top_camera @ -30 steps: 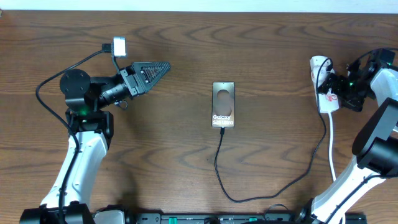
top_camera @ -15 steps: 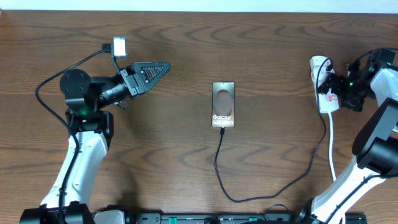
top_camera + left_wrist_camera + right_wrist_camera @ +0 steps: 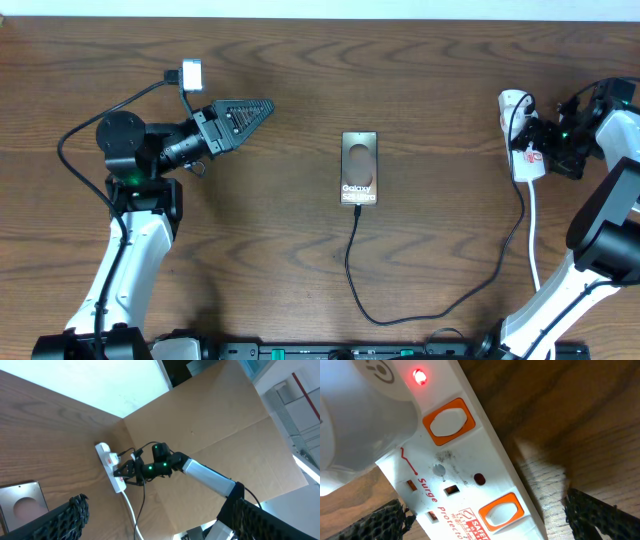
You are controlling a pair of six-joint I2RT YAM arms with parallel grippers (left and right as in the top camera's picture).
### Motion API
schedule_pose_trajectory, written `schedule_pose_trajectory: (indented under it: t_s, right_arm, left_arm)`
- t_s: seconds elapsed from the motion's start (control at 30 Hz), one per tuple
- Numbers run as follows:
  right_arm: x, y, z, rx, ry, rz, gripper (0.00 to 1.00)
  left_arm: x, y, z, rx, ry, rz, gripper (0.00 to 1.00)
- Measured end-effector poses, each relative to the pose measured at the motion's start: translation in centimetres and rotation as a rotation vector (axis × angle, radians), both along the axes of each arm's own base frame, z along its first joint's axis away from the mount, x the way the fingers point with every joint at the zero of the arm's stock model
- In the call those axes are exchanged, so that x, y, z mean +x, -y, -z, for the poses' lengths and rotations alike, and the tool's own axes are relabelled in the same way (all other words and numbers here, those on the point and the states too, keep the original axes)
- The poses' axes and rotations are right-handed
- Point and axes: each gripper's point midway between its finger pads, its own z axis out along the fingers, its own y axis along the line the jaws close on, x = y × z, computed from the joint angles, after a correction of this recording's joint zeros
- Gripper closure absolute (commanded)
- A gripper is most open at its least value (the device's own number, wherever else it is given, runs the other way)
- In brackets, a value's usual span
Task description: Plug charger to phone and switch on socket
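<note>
The phone (image 3: 360,168) lies flat mid-table, its brownish screen up; its corner (image 3: 22,507) shows in the left wrist view. The black charger (image 3: 372,312) cable runs from the phone's lower edge, loops toward me and climbs right to the socket (image 3: 522,140). Up close, the white socket (image 3: 470,475) carries a lit red lamp (image 3: 420,376) and two orange-framed switches (image 3: 448,421). My right gripper (image 3: 485,505) hovers open just over the strip, one finger on each side. Far left of the phone, my left gripper (image 3: 268,105) is open and holds nothing.
A thick white cord (image 3: 535,235) leaves the socket toward the front edge. A white plug body (image 3: 355,415) sits in the strip's end. A brown board wall (image 3: 210,425) stands behind the table's right side, seen from the left wrist.
</note>
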Motion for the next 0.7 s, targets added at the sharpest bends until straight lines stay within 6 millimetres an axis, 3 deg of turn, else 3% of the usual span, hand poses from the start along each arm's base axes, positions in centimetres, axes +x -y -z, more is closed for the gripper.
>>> schedule_pose_trajectory:
  t_s: [0.7]
  right_arm:
    - [0.2,0.09,0.15,-0.001,0.003,0.0,0.01]
  left_arm:
    - [-0.01,0.0,0.0,0.0,0.0,0.0,0.07]
